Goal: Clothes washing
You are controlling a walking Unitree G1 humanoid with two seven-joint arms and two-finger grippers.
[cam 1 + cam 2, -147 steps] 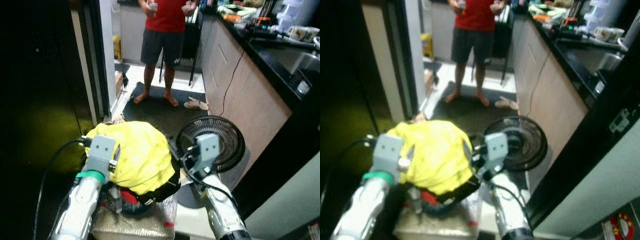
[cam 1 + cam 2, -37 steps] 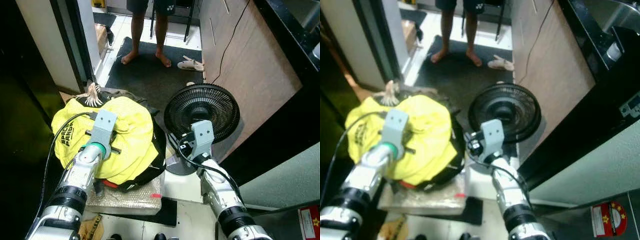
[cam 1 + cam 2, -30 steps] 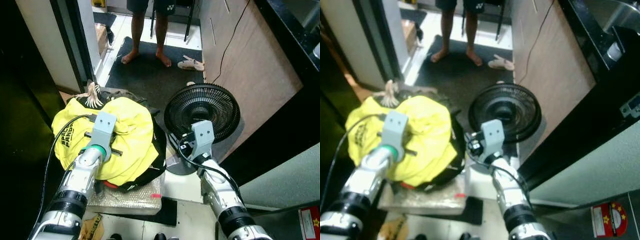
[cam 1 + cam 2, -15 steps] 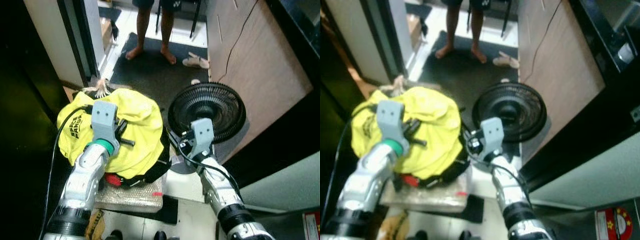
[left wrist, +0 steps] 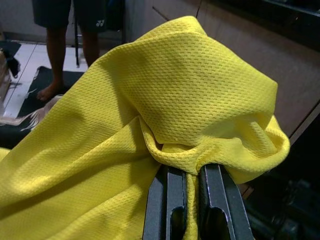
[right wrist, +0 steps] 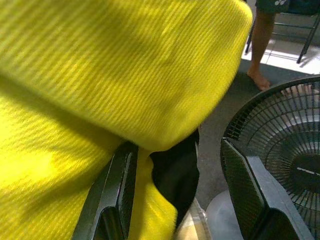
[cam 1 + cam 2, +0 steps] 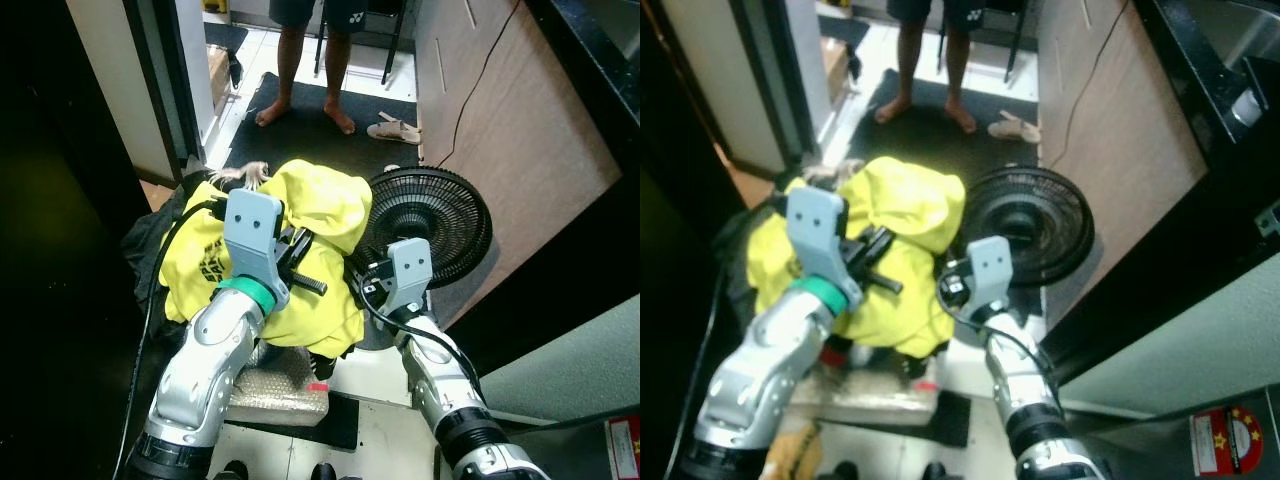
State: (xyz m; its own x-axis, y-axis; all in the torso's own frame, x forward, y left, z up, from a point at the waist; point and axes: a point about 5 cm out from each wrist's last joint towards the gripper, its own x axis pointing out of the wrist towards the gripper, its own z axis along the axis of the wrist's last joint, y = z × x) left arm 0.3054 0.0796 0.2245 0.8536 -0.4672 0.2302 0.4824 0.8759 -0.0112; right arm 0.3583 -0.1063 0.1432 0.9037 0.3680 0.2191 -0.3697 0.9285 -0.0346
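Note:
A yellow mesh shirt (image 7: pixel 322 203) is pulled across a heap of dark clothes (image 7: pixel 150 232), and its hem hangs down over the heap. My left gripper (image 5: pixel 192 176) is shut on a fold of the shirt, with the fabric bunched between its black fingers (image 5: pixel 170 195). In the left eye view that gripper (image 7: pixel 303 246) is raised above the heap. My right gripper (image 6: pixel 185 200) is open beside the hanging shirt, with yellow cloth and a black garment (image 6: pixel 175 170) between its fingers (image 6: pixel 120 195). It sits beside the fan's head.
A black floor fan (image 7: pixel 440 222) stands close on the right of the heap. The clothes rest on a bubble-wrapped box (image 7: pixel 278 400). A person's bare legs (image 7: pixel 300 60) stand on a dark mat ahead, slippers (image 7: pixel 398 128) beside them. Cabinets (image 7: pixel 520 130) run along the right, a door frame (image 7: pixel 150 90) on the left.
My left gripper has moved right with the yellow shirt, pulling it across the heap toward the fan. The right arm has moved lower.

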